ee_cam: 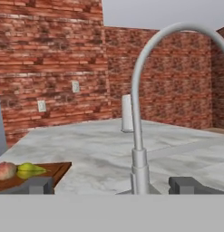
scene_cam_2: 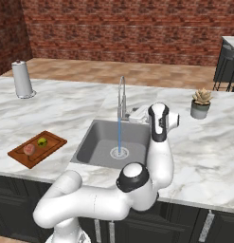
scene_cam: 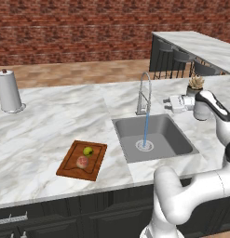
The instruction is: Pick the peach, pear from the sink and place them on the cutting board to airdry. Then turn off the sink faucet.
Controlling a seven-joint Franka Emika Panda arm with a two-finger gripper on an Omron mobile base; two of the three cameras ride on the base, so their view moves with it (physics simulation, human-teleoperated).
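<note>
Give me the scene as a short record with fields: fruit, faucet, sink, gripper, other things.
peach: on the board
pear: on the board, beside the peach
faucet: water running
sink: no fruit visible, stream hits the drain
gripper: open, level with the faucet stem, not touching it
other: paper-towel roll, potted plant on the counter

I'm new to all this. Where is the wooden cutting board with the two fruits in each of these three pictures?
Left base view: the cutting board lies lower left of centre, left of the sink.
Right base view: the board sits at the far left edge, again left of the sink.
Hand view: a corner of the board shows at lower left.
Shared landmark: the sink faucet, to the board's right in every view.
</note>
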